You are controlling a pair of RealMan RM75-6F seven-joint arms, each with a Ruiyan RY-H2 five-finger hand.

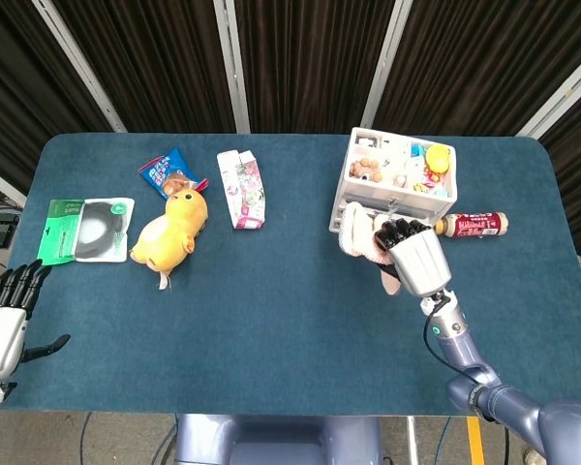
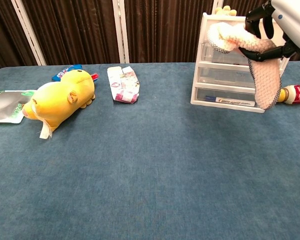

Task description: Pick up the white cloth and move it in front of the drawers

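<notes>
- Above the bench, at the drawers' six o'clock, the right robot hand grips the hanging white cloth.
- Left robot hand holds nothing, fingers apart.

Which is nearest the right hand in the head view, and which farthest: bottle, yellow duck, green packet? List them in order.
From the right hand:
1. Bottle, just beyond it, beside the drawers.
2. Yellow duck, across the table to its left.
3. Green packet, at the far left edge.

the right hand runs off the chest view's edge, and the bottle too.
</notes>
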